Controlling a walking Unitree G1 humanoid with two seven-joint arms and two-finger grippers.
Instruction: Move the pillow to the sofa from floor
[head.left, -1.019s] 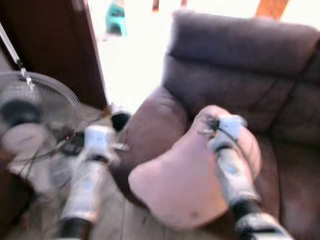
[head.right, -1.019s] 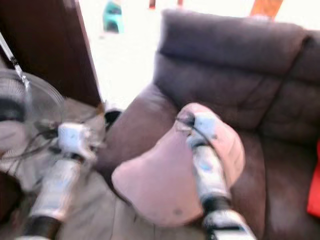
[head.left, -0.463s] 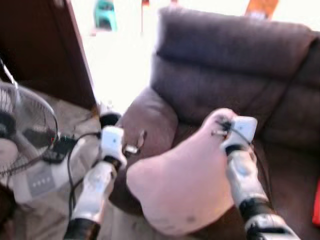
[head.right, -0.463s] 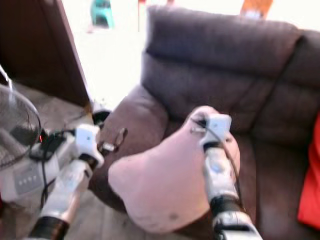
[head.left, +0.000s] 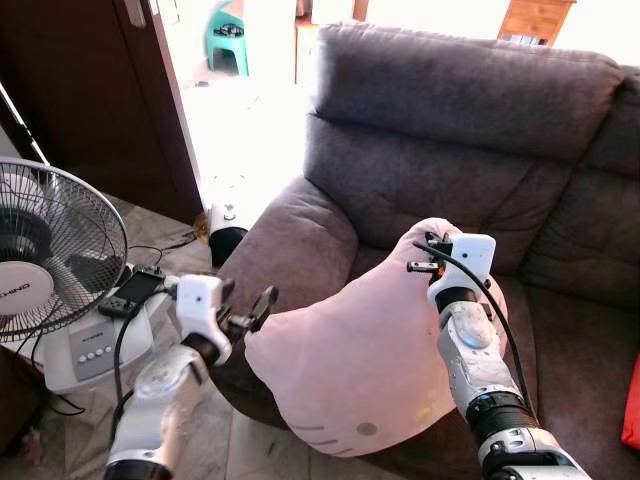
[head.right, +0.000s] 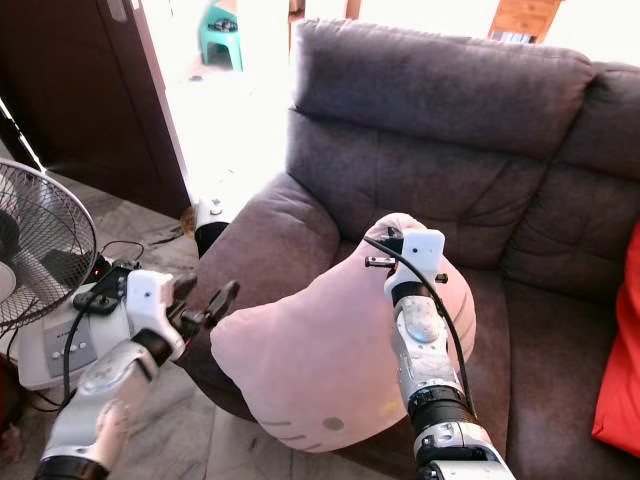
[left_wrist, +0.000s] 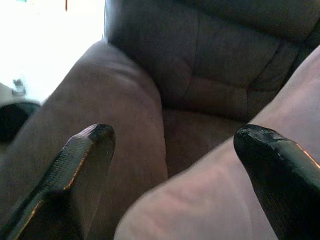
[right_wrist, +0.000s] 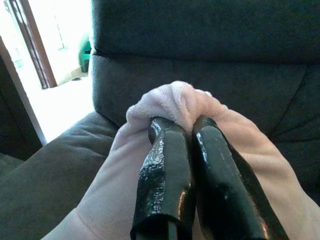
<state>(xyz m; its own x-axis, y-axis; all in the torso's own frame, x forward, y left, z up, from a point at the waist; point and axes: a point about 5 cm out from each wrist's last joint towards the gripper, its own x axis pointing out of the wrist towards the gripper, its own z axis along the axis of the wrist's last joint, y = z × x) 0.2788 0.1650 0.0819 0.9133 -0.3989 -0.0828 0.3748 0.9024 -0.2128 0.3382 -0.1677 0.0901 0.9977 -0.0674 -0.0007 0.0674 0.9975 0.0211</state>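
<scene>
A pale pink pillow (head.left: 370, 350) with a printed cat face hangs in front of the dark brown sofa (head.left: 470, 130), over its seat edge and left armrest. My right gripper (right_wrist: 187, 137) is shut on the pillow's upper corner, and that pinched pink fold (right_wrist: 175, 102) bulges past the fingertips. My left gripper (head.left: 247, 310) is open at the pillow's left edge, just in front of the armrest (left_wrist: 115, 100). Its two black fingers (left_wrist: 80, 165) stand wide apart, with the pillow's edge (left_wrist: 210, 195) between them but not held.
A standing fan (head.left: 50, 260) with a small black handheld device and a cable on its white base sits on the tiled floor to my left. A dark wooden door (head.left: 90, 90) stands by a bright doorway. A small black-and-white device (head.left: 225, 225) rests beside the armrest. A red cushion (head.right: 620, 350) lies at the sofa's right.
The camera has steadied. My left arm has come in from the fan side to the pillow's left edge. The right gripper keeps its hold on the pillow.
</scene>
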